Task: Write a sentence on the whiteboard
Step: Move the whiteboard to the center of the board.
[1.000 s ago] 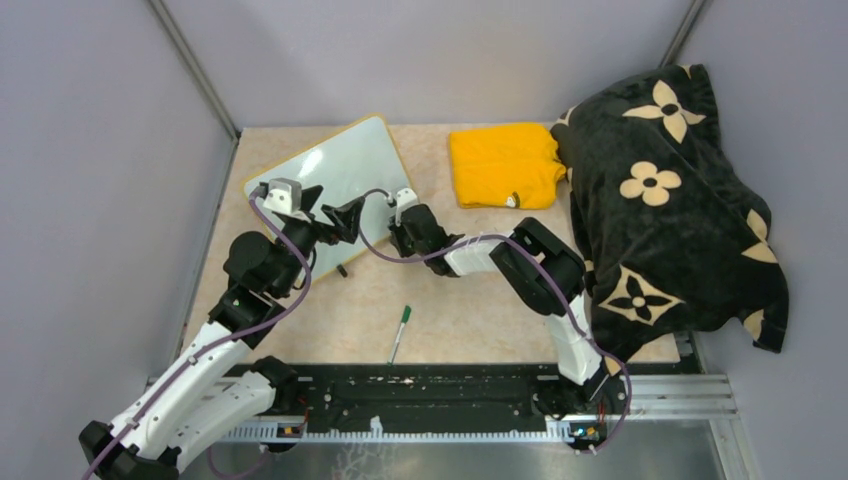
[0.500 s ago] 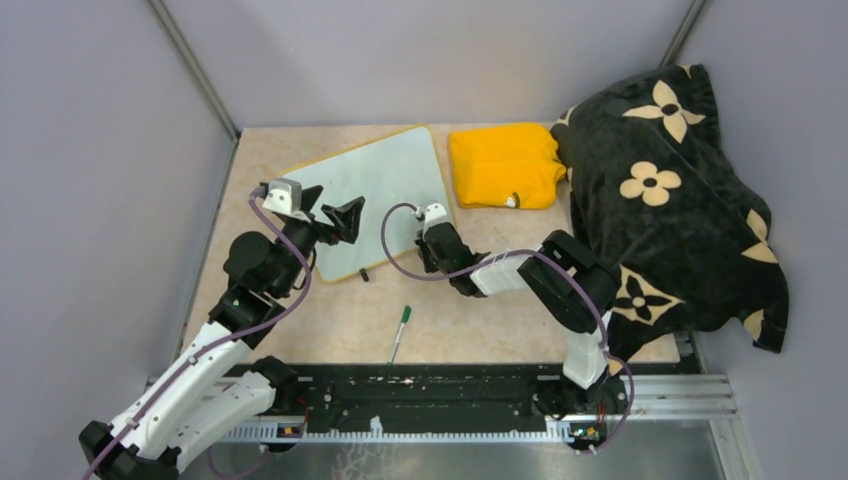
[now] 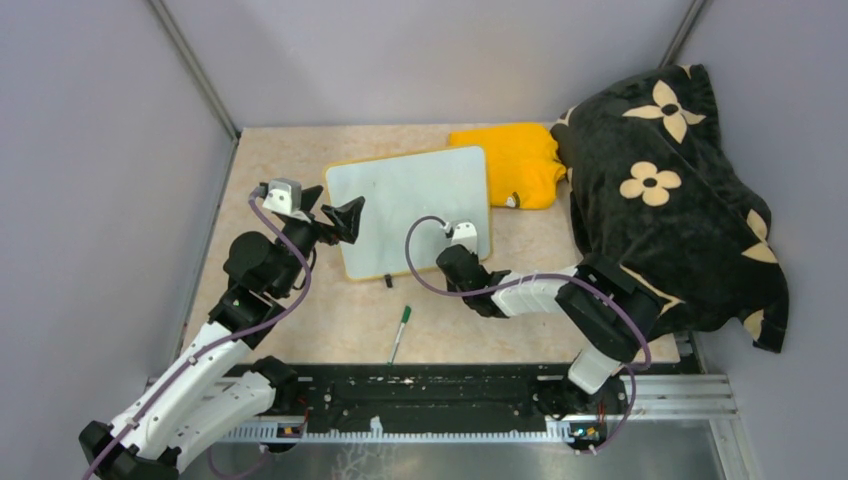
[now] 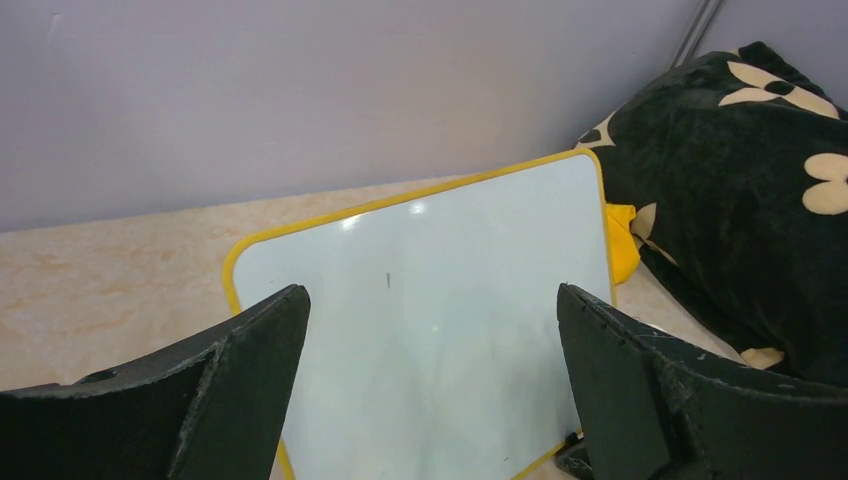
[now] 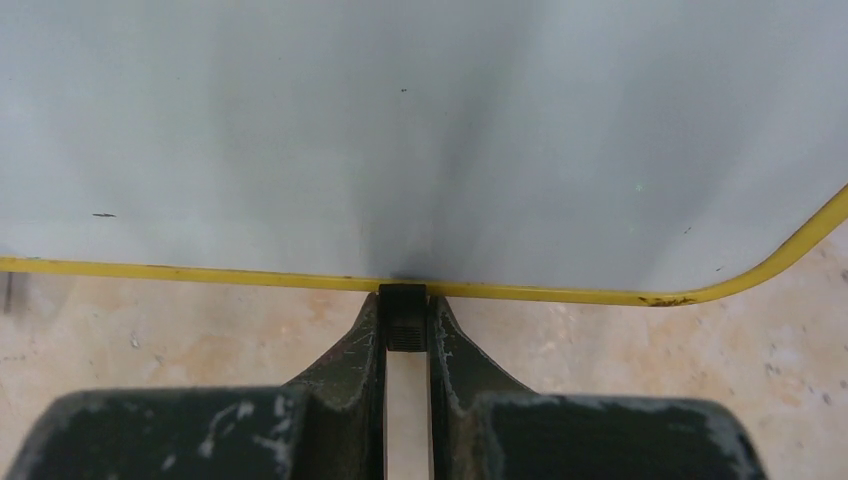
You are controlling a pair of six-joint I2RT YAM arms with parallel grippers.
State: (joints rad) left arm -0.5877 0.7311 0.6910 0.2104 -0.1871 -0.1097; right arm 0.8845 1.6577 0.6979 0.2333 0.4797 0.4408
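Observation:
The whiteboard (image 3: 410, 200) lies flat mid-table, white with a yellow rim. No sentence shows on it; only a few small dark specks show in the left wrist view (image 4: 430, 340) and the right wrist view (image 5: 400, 130). My right gripper (image 3: 465, 255) is at the board's near edge, shut on a black clip foot (image 5: 403, 317) under the rim. My left gripper (image 3: 342, 220) is open and empty, high above the board's left part, its jaws wide apart (image 4: 430, 295). A green marker (image 3: 400, 332) lies on the table nearer the arm bases.
A folded yellow cloth (image 3: 520, 165) lies at the back right, and the board's far right corner overlaps it. A black blanket with cream flowers (image 3: 670, 190) is heaped along the right side. Grey walls close in the left and back.
The whiteboard has slid and turned to the right with my right gripper holding its clip foot; its corner now overlaps the yellow cloth. The left arm has not moved.

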